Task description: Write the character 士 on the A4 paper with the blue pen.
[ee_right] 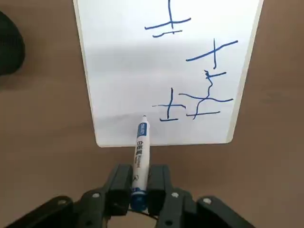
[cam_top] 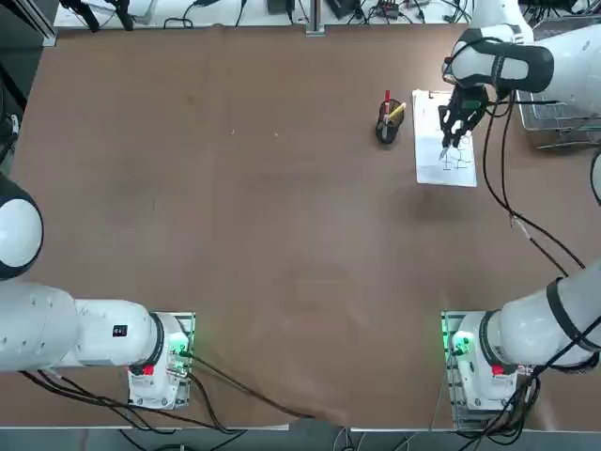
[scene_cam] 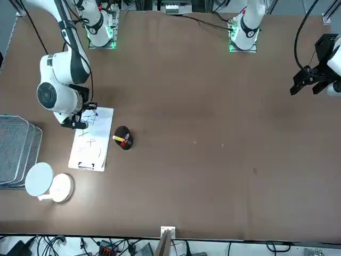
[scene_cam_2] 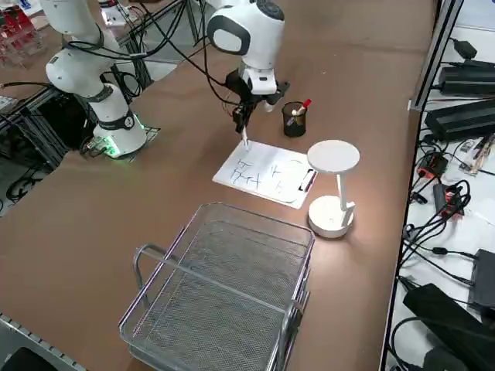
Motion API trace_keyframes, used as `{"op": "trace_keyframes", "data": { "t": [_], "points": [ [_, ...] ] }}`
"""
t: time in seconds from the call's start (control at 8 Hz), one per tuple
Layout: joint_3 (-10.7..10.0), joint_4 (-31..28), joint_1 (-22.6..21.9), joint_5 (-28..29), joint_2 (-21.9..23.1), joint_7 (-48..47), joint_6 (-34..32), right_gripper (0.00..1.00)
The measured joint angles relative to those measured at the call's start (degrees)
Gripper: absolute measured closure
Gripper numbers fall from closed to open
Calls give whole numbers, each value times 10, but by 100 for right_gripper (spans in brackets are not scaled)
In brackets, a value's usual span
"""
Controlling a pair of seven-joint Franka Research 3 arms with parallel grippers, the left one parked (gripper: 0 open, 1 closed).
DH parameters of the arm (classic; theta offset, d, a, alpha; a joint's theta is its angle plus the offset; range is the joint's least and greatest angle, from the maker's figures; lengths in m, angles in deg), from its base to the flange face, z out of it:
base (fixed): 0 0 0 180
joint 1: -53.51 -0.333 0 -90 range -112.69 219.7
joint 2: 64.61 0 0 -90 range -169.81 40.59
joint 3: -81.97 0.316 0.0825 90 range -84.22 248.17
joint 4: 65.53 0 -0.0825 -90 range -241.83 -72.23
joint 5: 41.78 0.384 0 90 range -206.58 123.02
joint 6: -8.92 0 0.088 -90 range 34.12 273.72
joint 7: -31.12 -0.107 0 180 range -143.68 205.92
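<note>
The A4 paper (ee_right: 142, 57) lies flat on the brown table, with several thin blue characters drawn on it. It also shows as the white paper (cam_top: 446, 155) (scene_cam: 91, 141) (scene_cam_2: 267, 171) under my right arm, its metal clip (scene_cam_2: 308, 182) at the short edge far from the pen. My right gripper (ee_right: 141, 178) (cam_top: 457, 122) (scene_cam_2: 242, 117) is shut on the blue pen (ee_right: 141, 142) (scene_cam_2: 245, 139), which stands nearly upright. The pen's tip is at the sheet near its unclipped short edge, beside the drawn marks; whether it touches I cannot tell.
A black pen cup (cam_top: 387, 127) (scene_cam: 124, 140) (scene_cam_2: 294, 118) holding a red-topped and a yellow pen stands just beside the paper. A white lamp (scene_cam_2: 332, 185) (scene_cam: 48, 184) and a wire basket (scene_cam_2: 224, 294) (scene_cam: 16, 146) stand on the robot's right of the sheet.
</note>
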Motion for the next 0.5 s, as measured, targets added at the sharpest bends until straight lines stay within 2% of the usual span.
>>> {"op": "trace_keyframes", "data": {
  "t": [0.5],
  "points": [
    [0,-7,0,0,-5,0,6,79]
  ]
}}
